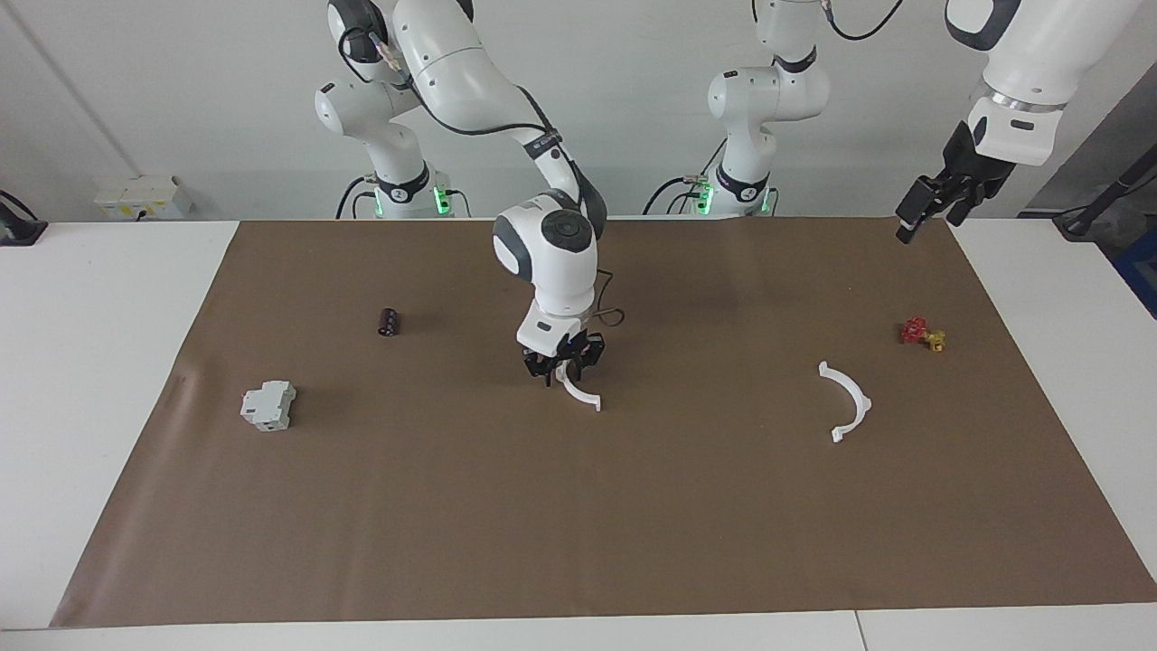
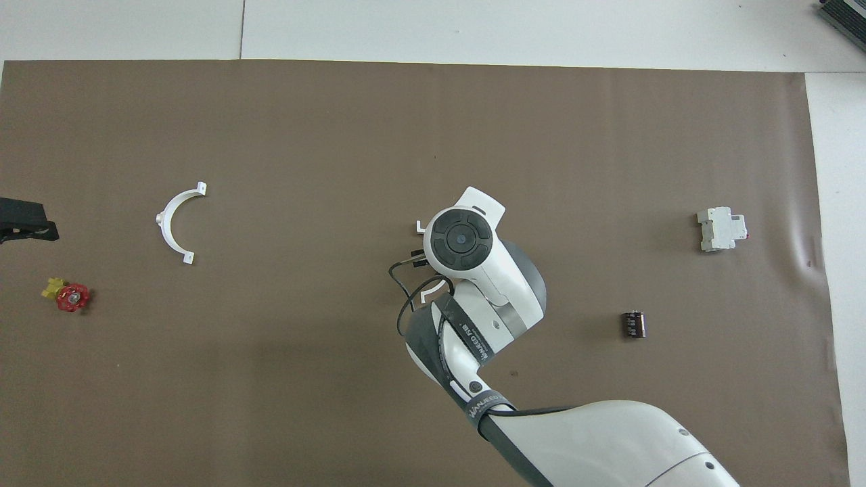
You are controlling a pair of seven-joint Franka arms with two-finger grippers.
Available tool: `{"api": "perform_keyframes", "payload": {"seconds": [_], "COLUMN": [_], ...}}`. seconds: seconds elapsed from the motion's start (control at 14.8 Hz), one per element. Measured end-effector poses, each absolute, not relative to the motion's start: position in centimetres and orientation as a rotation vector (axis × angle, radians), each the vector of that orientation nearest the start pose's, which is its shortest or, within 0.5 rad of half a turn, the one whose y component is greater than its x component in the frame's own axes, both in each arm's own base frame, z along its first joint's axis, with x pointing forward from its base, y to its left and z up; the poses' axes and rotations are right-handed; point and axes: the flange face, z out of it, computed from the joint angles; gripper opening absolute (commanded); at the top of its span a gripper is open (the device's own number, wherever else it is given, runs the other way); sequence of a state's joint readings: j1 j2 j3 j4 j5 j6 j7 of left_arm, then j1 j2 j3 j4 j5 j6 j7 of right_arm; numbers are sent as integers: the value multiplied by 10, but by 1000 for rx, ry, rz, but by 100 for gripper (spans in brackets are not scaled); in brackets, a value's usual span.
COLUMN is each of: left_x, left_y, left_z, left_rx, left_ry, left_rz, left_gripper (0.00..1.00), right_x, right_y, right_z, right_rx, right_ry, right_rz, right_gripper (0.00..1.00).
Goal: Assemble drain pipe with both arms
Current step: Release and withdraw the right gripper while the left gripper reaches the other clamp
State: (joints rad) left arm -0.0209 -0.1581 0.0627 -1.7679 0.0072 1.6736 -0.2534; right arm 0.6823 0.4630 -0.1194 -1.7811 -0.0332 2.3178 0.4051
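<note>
The drain pipe lies as two separate white half-rings on the brown mat. One half-ring rests at the mat's middle, with my right gripper directly over the middle of its curve. The gripper's fingers stand apart around that part, open. In the overhead view the right wrist hides most of this piece, and only its tips show. The other half-ring lies alone toward the left arm's end. My left gripper waits high over the mat's edge at that end, open and holding nothing.
A grey-white boxy block and a small black cylinder sit toward the right arm's end. A red and yellow valve piece lies beside the lone half-ring, near the left arm's end.
</note>
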Motion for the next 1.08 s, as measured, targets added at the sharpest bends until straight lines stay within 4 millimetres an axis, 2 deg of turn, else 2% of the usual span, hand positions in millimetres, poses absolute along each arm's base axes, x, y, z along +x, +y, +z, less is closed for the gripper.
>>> {"api": "perform_keyframes", "payload": {"seconds": [0.07,0.2,0.34,0.54,0.74,0.88,1.08], "left_x": [513,514,515,517,518,521,525], "left_y": [25,25,26,21,9,2,-1], "left_z": [624,626,627,629,628,625,599], "left_rx": [-3115,-3116,-3116,-3118,-3121,-3125,-3127], "left_ry": [-462,-462,-465,-450,-415,-389,-380], "left_rz": [-99,-121,-140,-167,-168,-206,-306], "left_gripper": [100,100,100,100,100,100,100], "right_x": [563,581,598,607,602,592,574], "right_y": [351,316,264,187,121,86,36], "right_z": [318,358,405,463,505,526,551], "right_rx": [-3151,-3145,-3138,-3140,-3148,-3157,-3166], "right_ry": [-279,-177,-54,46,125,198,246], "right_rz": [-184,-217,-243,-246,-212,-141,-36], "right_gripper": [100,100,100,100,100,100,100]}}
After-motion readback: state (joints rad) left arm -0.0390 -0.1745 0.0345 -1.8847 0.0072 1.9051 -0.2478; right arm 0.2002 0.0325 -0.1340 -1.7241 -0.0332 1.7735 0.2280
